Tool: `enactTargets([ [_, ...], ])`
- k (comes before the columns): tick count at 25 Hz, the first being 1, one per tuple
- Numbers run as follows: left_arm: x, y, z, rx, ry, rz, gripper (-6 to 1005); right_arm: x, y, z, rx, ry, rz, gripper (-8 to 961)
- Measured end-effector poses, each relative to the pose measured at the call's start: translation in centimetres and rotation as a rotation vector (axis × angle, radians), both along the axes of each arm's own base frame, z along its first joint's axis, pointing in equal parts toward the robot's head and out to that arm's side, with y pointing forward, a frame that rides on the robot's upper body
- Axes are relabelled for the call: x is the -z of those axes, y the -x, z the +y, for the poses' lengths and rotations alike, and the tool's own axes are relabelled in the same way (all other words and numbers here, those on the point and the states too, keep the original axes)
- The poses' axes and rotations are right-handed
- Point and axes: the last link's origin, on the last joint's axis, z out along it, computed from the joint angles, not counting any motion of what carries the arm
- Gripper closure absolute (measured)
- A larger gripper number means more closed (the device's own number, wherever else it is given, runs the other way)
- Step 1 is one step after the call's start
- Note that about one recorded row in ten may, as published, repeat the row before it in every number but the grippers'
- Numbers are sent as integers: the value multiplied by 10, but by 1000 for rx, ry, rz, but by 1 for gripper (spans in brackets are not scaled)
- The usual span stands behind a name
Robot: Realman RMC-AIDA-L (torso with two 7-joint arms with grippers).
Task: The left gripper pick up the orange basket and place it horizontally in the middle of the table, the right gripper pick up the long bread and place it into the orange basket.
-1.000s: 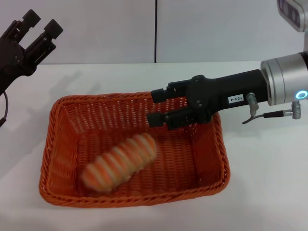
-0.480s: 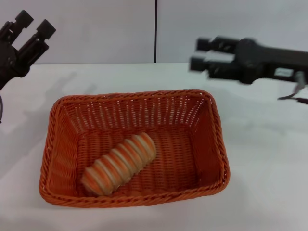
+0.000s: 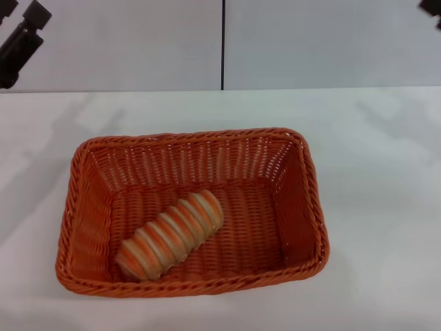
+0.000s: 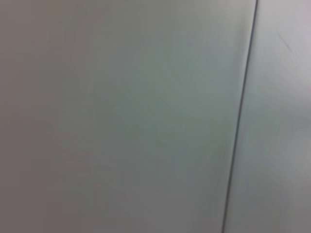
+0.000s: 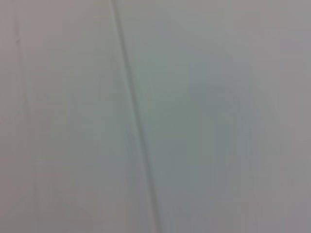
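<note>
The orange basket (image 3: 303, 207) lies lengthwise across the middle of the white table (image 3: 386, 179) in the head view. Inside it the long bread (image 3: 171, 234) rests at a slant toward the front left, striped tan and orange-brown. My left gripper (image 3: 23, 9) is raised at the top left corner, far from the basket, with its two black fingers apart and nothing between them. Only a black sliver of my right gripper (image 3: 433, 11) shows at the top right corner. Neither wrist view shows the basket or the bread.
A grey back wall with a dark vertical seam (image 3: 222, 45) stands behind the table. Both wrist views show only this wall and the seam (image 4: 240, 116) (image 5: 136, 126). Bare tabletop lies on all sides of the basket.
My right gripper has drawn up and away to the top right corner. The left gripper has risen further toward the top left. The bread lies still in the basket.
</note>
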Motion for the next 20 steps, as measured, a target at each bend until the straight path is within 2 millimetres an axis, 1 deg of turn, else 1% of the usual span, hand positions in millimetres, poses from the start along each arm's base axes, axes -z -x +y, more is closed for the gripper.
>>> enactTargets([
  [2, -3, 2, 1, -13, -24, -6, 199, -3, -6, 0, 16, -79, 14, 177],
  [3, -3, 2, 1, -13, -24, -6, 199, -3, -6, 0, 16, -79, 14, 177],
  [12, -12, 6, 5, -49, -95, -23, 199, -7, -17, 9, 81, -261, 2, 177],
  [20, -9, 6, 2, -53, -95, -44, 199, -8, -24, 14, 143, -344, 29, 177],
])
